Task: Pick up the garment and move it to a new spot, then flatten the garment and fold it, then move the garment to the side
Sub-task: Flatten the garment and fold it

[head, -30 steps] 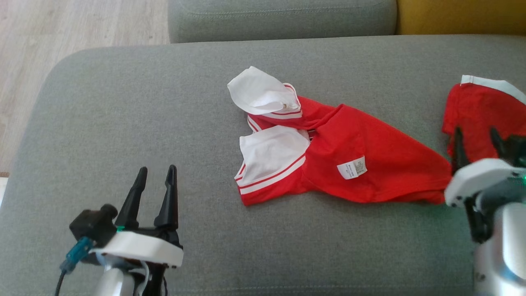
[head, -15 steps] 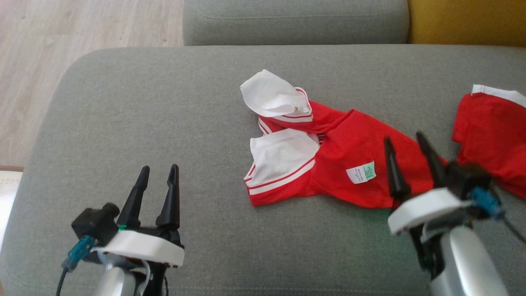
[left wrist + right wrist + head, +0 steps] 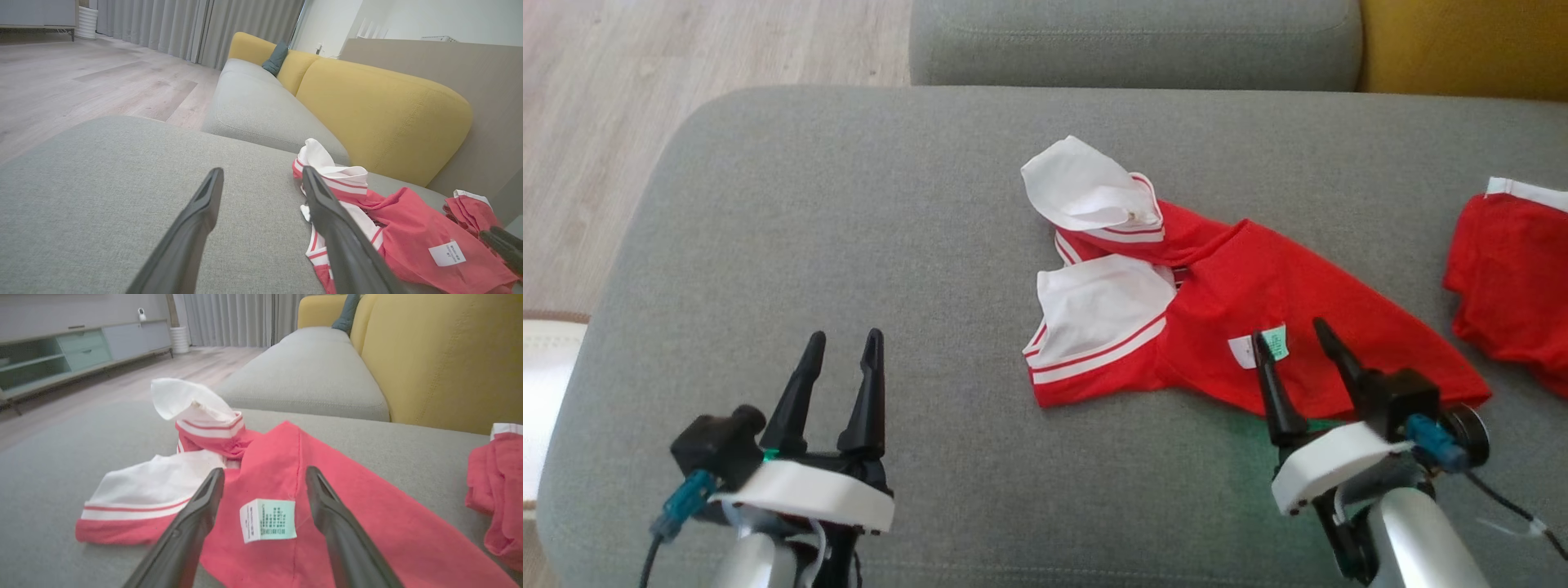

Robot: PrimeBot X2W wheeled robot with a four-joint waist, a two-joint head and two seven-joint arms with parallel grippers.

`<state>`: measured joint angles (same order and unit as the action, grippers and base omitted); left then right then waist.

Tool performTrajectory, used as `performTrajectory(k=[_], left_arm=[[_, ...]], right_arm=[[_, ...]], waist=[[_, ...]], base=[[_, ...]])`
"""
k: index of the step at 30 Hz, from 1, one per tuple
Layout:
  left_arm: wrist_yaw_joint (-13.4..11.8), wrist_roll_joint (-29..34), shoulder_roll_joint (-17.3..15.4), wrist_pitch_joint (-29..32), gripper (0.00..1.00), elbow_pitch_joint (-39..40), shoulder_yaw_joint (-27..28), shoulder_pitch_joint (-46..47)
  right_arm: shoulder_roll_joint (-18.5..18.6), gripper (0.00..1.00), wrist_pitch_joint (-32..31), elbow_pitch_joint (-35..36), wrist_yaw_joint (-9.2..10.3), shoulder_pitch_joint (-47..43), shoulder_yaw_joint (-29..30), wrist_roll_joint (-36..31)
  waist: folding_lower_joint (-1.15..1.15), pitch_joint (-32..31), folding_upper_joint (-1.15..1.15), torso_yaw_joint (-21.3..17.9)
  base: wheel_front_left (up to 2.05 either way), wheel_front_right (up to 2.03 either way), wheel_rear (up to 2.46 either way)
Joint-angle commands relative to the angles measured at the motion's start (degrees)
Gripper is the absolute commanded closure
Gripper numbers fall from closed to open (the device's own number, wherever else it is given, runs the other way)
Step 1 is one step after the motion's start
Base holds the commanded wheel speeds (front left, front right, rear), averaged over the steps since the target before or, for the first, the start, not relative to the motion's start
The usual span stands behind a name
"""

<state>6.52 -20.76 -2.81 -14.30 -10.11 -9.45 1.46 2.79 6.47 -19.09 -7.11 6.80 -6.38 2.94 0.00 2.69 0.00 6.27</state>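
**Head view.** Both pairs of fingers are over a grey sofa seat [image 3: 849,204]. The left fingers [image 3: 866,392] are spread wide and hold nothing, with bare cushion ahead of them and on both sides. The garment [image 3: 1258,286], red with white striped sleeves, lies crumpled well off to their right. The right fingers [image 3: 1272,384] are equally wide apart and empty, their tips over the garment's near hem, one tip crossing its white care label [image 3: 1240,351]. A second red garment [image 3: 1511,278] lies further right of the right fingers, apart from the first. To the outer side of the left fingers the seat's rounded edge drops to a wooden floor [image 3: 621,82].

**Left wrist view.** This adds the yellow backrest [image 3: 388,110] behind the seat, another grey seat [image 3: 253,102] further along, and curtains [image 3: 184,28]. The garment lies ahead and to the right of the left fingers.

**Right wrist view.** The label lies between the two right fingers, with red cloth under and ahead of both. The white sleeves lie ahead and to the left, one standing in a crumpled peak. A low cabinet [image 3: 61,351] stands across the floor. Whether the fingertips touch the cloth cannot be told
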Motion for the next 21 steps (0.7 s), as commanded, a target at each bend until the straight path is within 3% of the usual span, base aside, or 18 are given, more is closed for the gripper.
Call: performTrajectory(k=[1,10,17,18,19,21], left_arm=[[-0.19,-0.02,-0.07,-0.7,0.0,2.21,1.27,1.89],[-0.09,0.12,-0.07,-0.7,0.0,2.08,0.78,2.84],[0.13,0.44,-0.07,-0.7,0.0,1.76,0.95,3.71],[0.16,0.49,-0.07,-0.7,0.0,1.68,0.97,3.77],[0.18,0.52,-0.07,-0.7,0.0,1.62,1.0,3.81],[0.22,0.55,-0.07,-0.7,0.0,1.43,1.11,3.87]], right_arm=[[0.1,0.0,-0.05,1.03,-0.37,2.23,-1.05,-1.66],[0.1,0.0,0.6,-5.02,-0.37,4.73,-0.35,-7.18],[0.1,0.0,2.35,-8.92,-0.37,6.98,0.04,-6.53],[0.1,0.41,2.44,-9.4,-0.37,7.22,0.1,-6.36],[0.1,0.96,2.5,-9.84,-0.37,7.43,0.2,-6.21],[0.1,1.0,2.95,-10.83,-0.37,7.95,0.32,-6.08]], waist=[[0.0,0.44,0.0,0.24],[0.0,2.72,0.0,1.22],[0.0,3.94,0.0,1.67],[0.0,4.03,0.0,1.67],[0.0,4.08,0.0,1.65],[0.0,4.05,0.0,1.41]], base=[[0.0,0.0,0.0],[0.0,0.0,0.0],[0.0,0.0,0.0],[0.0,0.0,0.0],[0.0,0.0,0.0],[0.0,0.0,0.0]])
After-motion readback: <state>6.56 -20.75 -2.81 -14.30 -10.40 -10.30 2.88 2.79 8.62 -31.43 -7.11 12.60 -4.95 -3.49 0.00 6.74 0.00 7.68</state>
